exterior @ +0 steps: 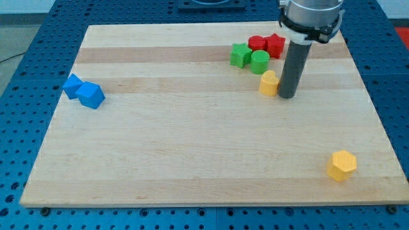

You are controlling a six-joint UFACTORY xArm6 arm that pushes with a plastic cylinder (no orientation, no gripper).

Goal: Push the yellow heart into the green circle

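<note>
The yellow heart (269,83) lies on the wooden board in the upper right part of the view. The green circle (259,62) stands just above it, a narrow gap apart. My tip (287,96) rests on the board right beside the yellow heart, at its right and slightly lower side, touching or nearly touching it.
A green star-like block (240,55) sits left of the green circle. Two red blocks (267,45) lie behind them. Two blue blocks (84,91) lie at the view's left. A yellow hexagon (342,165) lies at the lower right, near the board's edge (211,203).
</note>
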